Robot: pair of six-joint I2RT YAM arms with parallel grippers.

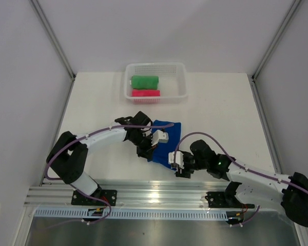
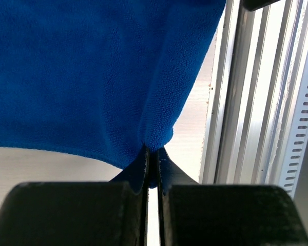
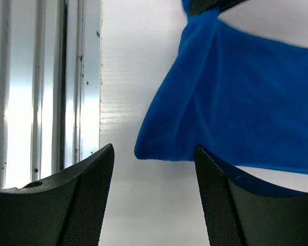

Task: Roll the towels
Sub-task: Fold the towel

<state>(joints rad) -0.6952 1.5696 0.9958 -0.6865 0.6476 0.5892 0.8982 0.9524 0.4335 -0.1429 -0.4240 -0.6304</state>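
A blue towel (image 2: 92,77) corner in left tool (image 2: 153,151), another before right tool (image 3: 154,147)

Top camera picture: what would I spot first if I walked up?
The bright blue towel mid-table, its corner pinched by the left hand while the right hand sits open at its edge. Farther back, a rolled green towel and pink towel lie side by side in the white basket.

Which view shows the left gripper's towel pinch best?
Left wrist: close up, the left gripper is shut on a corner of the blue towel. Top view shows it small, partly hidden; right wrist catches it only at the top edge.
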